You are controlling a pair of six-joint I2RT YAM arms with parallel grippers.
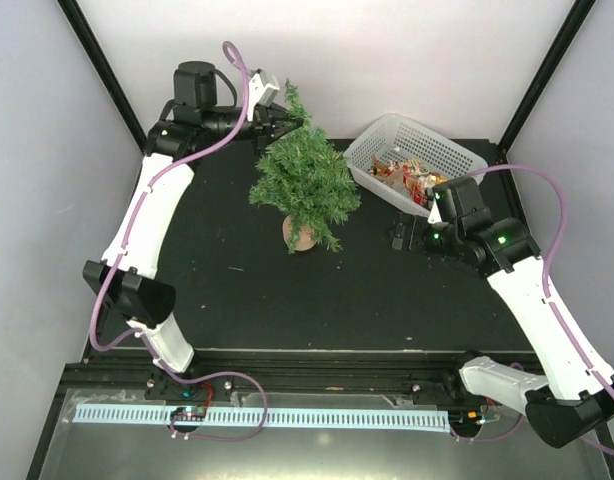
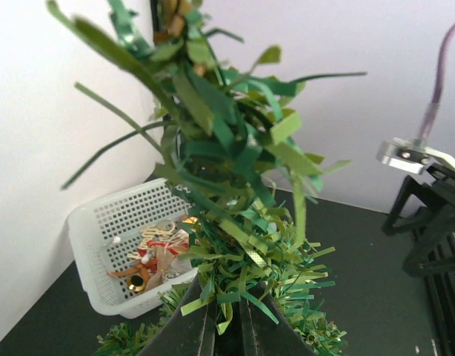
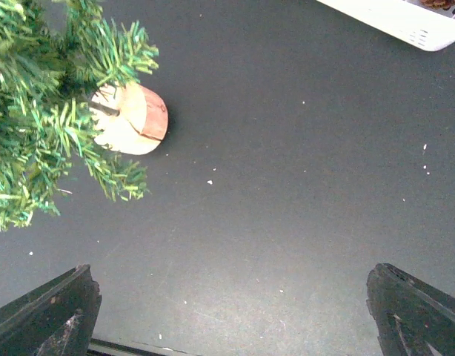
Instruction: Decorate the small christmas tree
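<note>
Because the black counter [image 1: 227, 290] carried everything, we took it first. The small christmas tree [image 1: 305, 178] stood upright left of its middle on a round wooden base [image 3: 135, 119]. The white perforated basket [image 1: 442, 138] sat at the far right, apart from the tree. We judged that the tree was set in the open so both arms could reach it, and that the basket was placed beside the right arm so that arm could fetch decorations. The left claw [image 2: 227, 315] was closed on the needles near the tree's top, which we read as steadying the light tree against tipping. The right claw [image 1: 402, 237] hung over bare counter between base and basket, its fingers spread wide and holding nothing, ready in our view for a pick. The ornaments [image 2: 155, 256], red, gold and tan, lay heaped in the basket, and we saw none on the branches.
</note>
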